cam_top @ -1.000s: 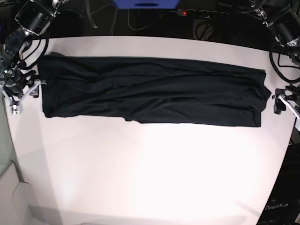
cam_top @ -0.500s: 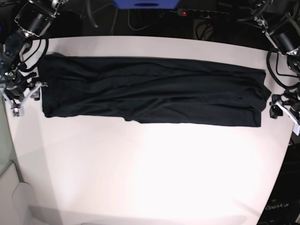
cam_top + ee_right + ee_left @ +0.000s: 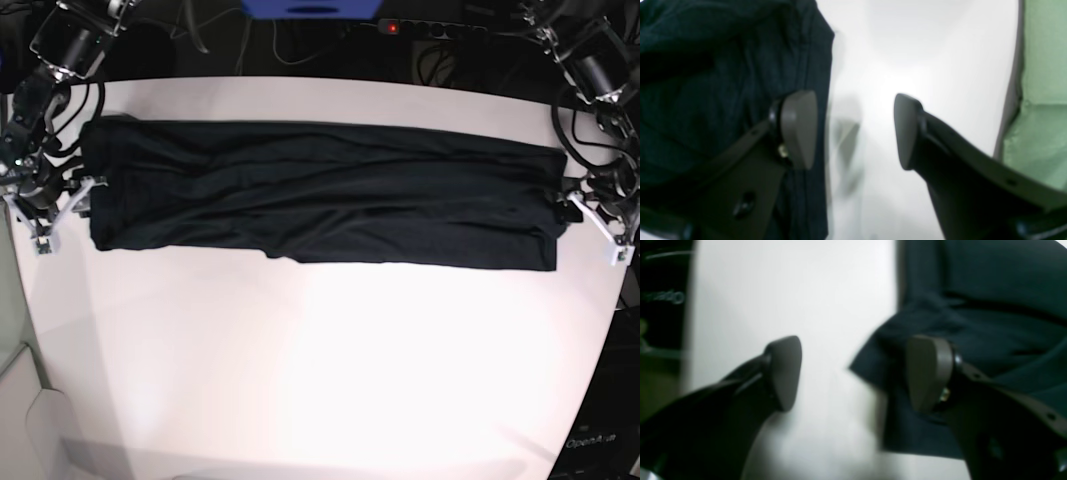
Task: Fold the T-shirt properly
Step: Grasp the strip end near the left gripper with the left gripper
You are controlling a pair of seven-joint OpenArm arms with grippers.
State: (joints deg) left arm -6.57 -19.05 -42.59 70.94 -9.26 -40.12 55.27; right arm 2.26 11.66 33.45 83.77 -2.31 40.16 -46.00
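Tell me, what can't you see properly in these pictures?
- Left wrist view: the shirt is blurred, and the left tool covers part of its end.
- Right wrist view: the right tool hides some cloth.
- Base view: the shirt's sleeves are tucked out of sight inside the folds; the table runs off the bottom edge.

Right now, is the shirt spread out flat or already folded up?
Partly folded: the T-shirt lies as one long, narrow, wrinkled band across the table, no sleeves sticking out. It is not yet a compact stack.

Dark T-shirt point(image 3: 320, 195) lengthwise across white table point(image 3: 320, 370)
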